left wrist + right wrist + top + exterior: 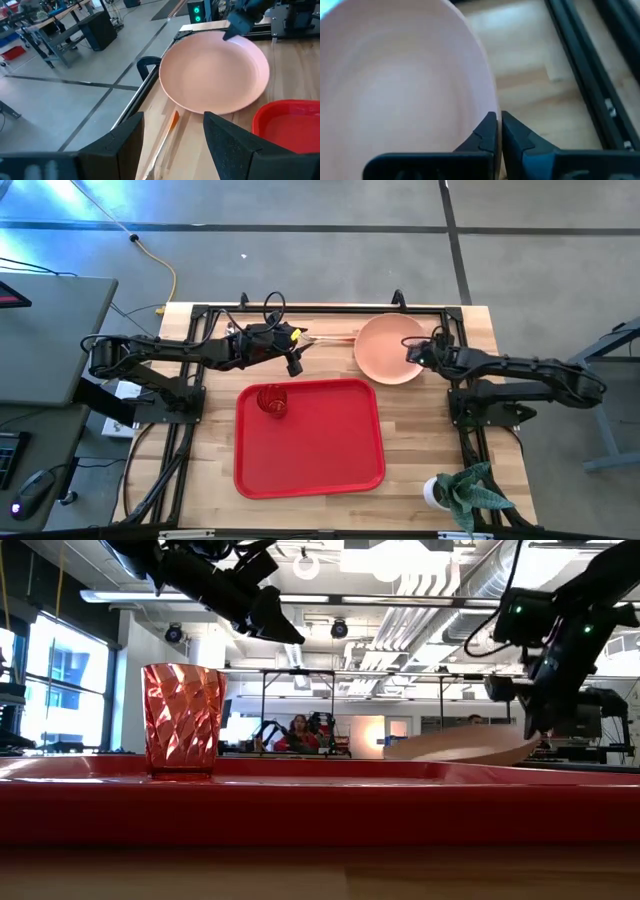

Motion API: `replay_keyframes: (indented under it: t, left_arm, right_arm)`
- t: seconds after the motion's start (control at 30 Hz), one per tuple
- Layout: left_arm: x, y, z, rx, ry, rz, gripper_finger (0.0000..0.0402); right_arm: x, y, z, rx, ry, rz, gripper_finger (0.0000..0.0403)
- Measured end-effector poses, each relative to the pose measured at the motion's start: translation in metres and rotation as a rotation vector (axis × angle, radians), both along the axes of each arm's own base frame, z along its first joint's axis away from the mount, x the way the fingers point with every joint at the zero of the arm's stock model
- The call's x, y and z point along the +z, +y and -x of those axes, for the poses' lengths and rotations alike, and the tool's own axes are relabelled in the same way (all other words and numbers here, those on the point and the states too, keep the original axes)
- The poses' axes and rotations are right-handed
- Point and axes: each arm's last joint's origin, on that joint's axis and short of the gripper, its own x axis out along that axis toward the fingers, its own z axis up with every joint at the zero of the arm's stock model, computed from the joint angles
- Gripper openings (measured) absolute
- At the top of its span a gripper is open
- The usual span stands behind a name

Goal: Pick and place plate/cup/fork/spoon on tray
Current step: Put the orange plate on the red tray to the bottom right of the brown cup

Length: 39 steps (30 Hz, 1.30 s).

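The right end effector (414, 353) pinches the plate's (385, 348) right rim.

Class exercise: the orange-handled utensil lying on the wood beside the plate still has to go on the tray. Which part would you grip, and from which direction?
Probably the orange handle, from straight above. It lies flat on the bare table, slim and long, so fingers should straddle its narrow width. Its far end runs close beside the plate, which the right gripper pinches by the rim, so the middle is safer. The left gripper hangs open over it.
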Motion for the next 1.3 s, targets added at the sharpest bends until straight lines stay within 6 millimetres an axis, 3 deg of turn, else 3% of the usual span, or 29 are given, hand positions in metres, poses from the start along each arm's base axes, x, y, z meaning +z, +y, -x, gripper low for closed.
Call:
replay_keyframes:
  t: [0.33, 0.6, 0.8, 1.0, 1.3]
  left_arm:
    - [0.001, 0.001, -0.004, 0.002, -0.048, -0.003, 0.0195]
    - [-0.007, 0.006, -0.016, 0.009, -0.101, -0.022, 0.0195]
    - [-0.002, 0.006, -0.017, 0.008, -0.151, -0.036, 0.0195]
    - [0.003, 0.005, -0.016, 0.001, -0.172, -0.057, 0.0195]
    - [0.033, -0.012, -0.001, -0.048, -0.255, -0.111, 0.0195]
  right_arm:
    - [0.017, 0.023, -0.006, 0.114, 0.029, 0.294, 0.0000]
    - [0.040, 0.049, -0.033, 0.335, 0.007, 0.579, 0.0000]
    - [0.058, 0.065, -0.045, 0.479, -0.017, 0.692, 0.0000]
    - [0.064, 0.072, -0.051, 0.584, -0.170, 0.655, 0.0000]
    - [0.038, 0.079, -0.067, 0.667, -0.351, 0.364, 0.0000]
